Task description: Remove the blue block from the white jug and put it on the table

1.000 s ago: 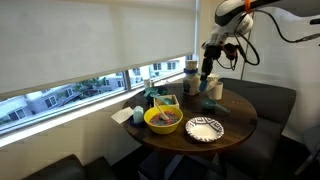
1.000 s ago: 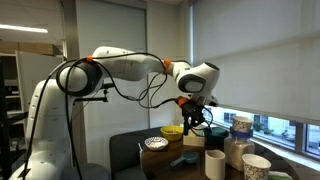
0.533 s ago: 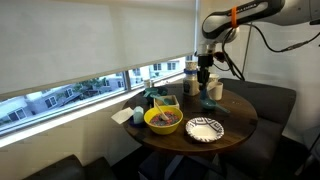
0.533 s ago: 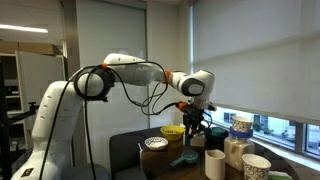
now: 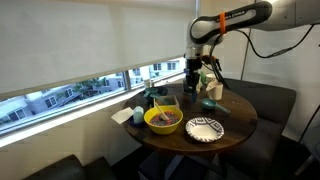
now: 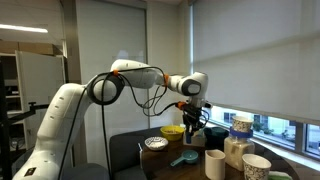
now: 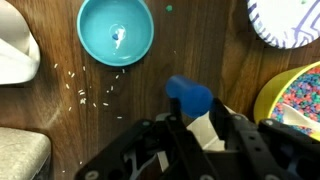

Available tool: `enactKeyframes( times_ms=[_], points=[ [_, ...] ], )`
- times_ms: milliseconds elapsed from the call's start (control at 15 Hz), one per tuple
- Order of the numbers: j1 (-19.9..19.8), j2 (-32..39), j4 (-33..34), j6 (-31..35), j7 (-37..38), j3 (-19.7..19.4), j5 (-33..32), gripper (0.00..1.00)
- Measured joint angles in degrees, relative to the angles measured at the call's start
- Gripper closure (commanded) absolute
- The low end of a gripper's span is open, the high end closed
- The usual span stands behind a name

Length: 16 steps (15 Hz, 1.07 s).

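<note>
My gripper (image 7: 201, 112) is shut on the blue block (image 7: 190, 96), which sticks out between the fingertips above the round dark brown table (image 7: 60, 115). In both exterior views the gripper (image 5: 196, 76) (image 6: 192, 128) hangs above the table (image 5: 236, 116), between the yellow bowl and the cups. The block is just a small blue piece in those views. A white jug (image 7: 14, 55) shows at the left edge of the wrist view, apart from the gripper; it also shows in an exterior view (image 5: 214, 90).
A teal bowl (image 7: 116, 30) (image 5: 209, 103), a yellow bowl of coloured bits (image 7: 300, 100) (image 5: 163, 120) and a patterned plate (image 7: 288, 20) (image 5: 204, 129) sit on the table. Tall cups (image 5: 190, 68) (image 6: 257, 167) stand by the window. White crumbs lie near the teal bowl.
The arm has shifted a little sideways and has come lower, with the gripper staying shut.
</note>
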Motion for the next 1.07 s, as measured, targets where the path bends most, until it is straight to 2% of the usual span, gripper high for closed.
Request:
enactKeyframes(
  times_ms=[400,467,533,600,867,1000,1067],
  points=[
    [-1.2,3.7,0.3,2.7,0.5,0.1,0.8,0.9],
    [-1.3,4.2,0.3,3.1,0.5,0.1,1.0,0.78],
    [-1.4,4.6,0.3,3.4,0.6,0.1,1.0,0.41],
    [-1.5,4.9,0.4,3.5,0.6,0.1,1.1,0.4],
    [-1.6,5.3,1.5,4.0,0.7,0.2,1.1,0.13],
    [-1.8,4.2,2.0,6.3,0.6,0.3,1.4,0.0],
    [-1.9,3.0,2.0,8.2,0.3,0.5,1.7,0.0]
  ],
)
